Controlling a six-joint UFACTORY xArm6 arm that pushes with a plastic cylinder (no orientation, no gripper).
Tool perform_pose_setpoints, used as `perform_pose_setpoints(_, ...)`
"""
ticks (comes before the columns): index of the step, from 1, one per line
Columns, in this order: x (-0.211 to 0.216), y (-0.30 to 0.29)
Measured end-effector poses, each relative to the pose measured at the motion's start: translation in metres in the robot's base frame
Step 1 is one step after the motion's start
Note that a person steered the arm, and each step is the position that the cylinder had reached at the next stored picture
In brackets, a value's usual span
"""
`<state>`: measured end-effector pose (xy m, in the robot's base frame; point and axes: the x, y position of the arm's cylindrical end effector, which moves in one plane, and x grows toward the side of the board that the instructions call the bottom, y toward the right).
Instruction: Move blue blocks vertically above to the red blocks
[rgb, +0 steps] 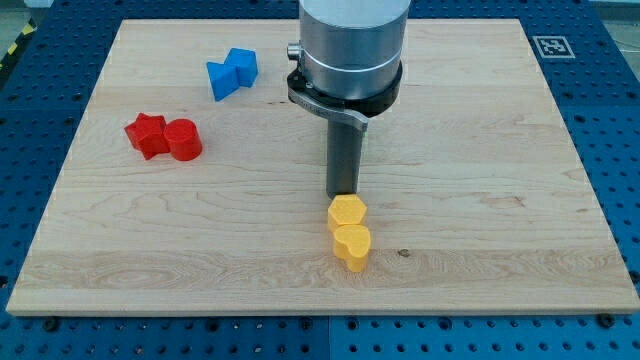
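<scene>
Your two blue blocks (232, 72) sit touching each other in the upper left part of the wooden board (480, 200), forming one small cluster; their exact shapes are hard to make out, though the outline is notched and angular. Taking that blue pair as the landmark, the red blocks lie below it and a little toward the view's left: a red star-shaped block (147, 134) and, touching its right side, a red cylinder (184, 139). The blue pair is near the red pair but apart from it, with bare wood between them. Well to the right of the blue pair and lower down, you see the dark rod descending from the arm's large grey housing (348, 45), and my tip (343, 194) rests at board level, well apart from both the blue and the red blocks. There are no jaws on this rig, only the rod, so nothing is clamped or held. Just below my tip, farther still from the blue pair toward the view's bottom, lie two yellow blocks touching one another: a yellow hexagonal block (346, 211) right beside the tip, and a yellow heart-shaped block (352, 245) beneath it. The board lies on a blue perforated table (620, 120), and a small printed marker (552, 46) sits at the board's upper right corner.
</scene>
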<state>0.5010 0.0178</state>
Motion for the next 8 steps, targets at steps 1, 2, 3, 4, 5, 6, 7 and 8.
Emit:
perform_pose_setpoints(1,0.000,-0.012)
perform_pose_setpoints(2,-0.019,-0.030)
perform_pose_setpoints(3,-0.058,-0.035)
perform_pose_setpoints(4,-0.091,-0.042)
perform_pose_setpoints(5,-0.123,-0.053)
perform_pose_setpoints(6,-0.132,-0.064)
perform_pose_setpoints(7,-0.132,-0.076)
perform_pose_setpoints(8,-0.132,-0.099)
